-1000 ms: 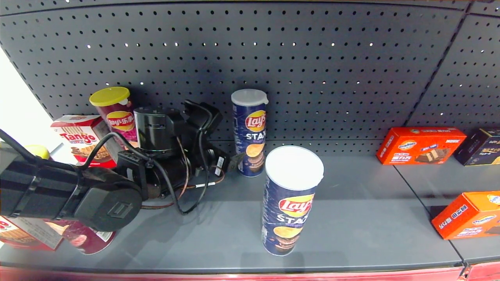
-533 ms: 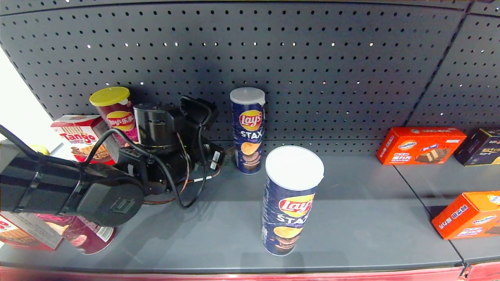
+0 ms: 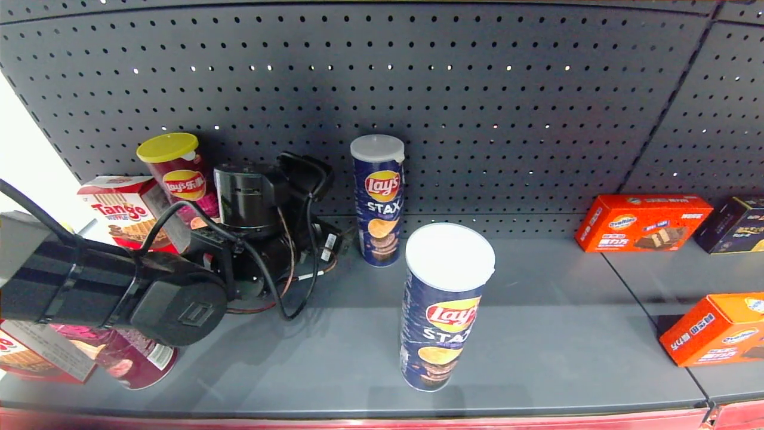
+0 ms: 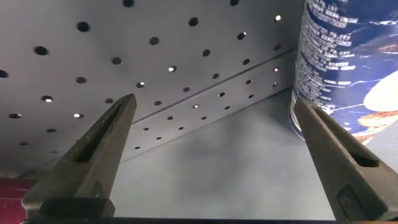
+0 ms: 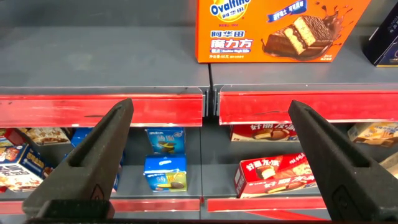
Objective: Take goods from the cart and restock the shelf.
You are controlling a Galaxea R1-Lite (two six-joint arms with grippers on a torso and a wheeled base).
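Two blue chip cans stand upright on the grey shelf [image 3: 537, 334]. One can [image 3: 378, 200] is at the back by the pegboard; the other [image 3: 444, 310] stands nearer the front edge. My left gripper [image 3: 345, 234] sits low on the shelf just left of the back can. In the left wrist view this gripper [image 4: 214, 102] is open, nothing is between its fingers, and the back can [image 4: 354, 68] stands just outside one finger. My right gripper [image 5: 211, 106] is open and empty, facing the front of lower shelves.
A red can with a yellow lid [image 3: 176, 170] and a wafer box [image 3: 128, 212] stand behind my left arm. Another red can [image 3: 134, 361] stands at the front left. Orange boxes [image 3: 641, 221] [image 3: 713, 328] and a dark box [image 3: 737, 224] occupy the right. An orange box [image 5: 273, 28] sits above the red price rails.
One second ago the left gripper's finger touched the slightly tilted back can. The gripper has since drawn back to the left, and the can stands upright. The front can has not moved.
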